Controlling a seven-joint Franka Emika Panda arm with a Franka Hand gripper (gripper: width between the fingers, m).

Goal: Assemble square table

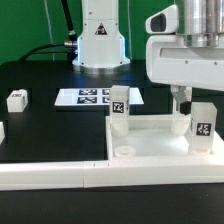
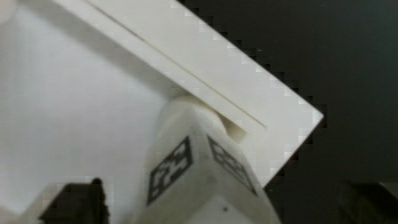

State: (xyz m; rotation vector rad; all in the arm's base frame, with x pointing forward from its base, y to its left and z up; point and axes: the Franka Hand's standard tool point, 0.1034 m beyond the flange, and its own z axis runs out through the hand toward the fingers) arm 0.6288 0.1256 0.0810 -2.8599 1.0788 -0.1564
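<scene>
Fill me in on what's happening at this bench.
The arm's gripper hangs open astride a tagged leg standing at a corner of the square tabletop, on the exterior view's right. A second leg stands at another corner. A third leg sits loose on the black table, off the tabletop, near the marker board.

Lying on the table (image 1: 50, 130), toward the exterior view's right: the square tabletop (image 1: 150, 145). Standing upright in its two far corners: the left-corner leg (image 1: 120, 108) and the right-corner leg (image 1: 203, 122). Stretching from beside its near corner toward the exterior view's left: the border rail (image 1: 55, 178). Lying behind the tabletop: the marker board (image 1: 90, 96). Sitting well apart, far left: a loose leg (image 1: 17, 99).
</scene>
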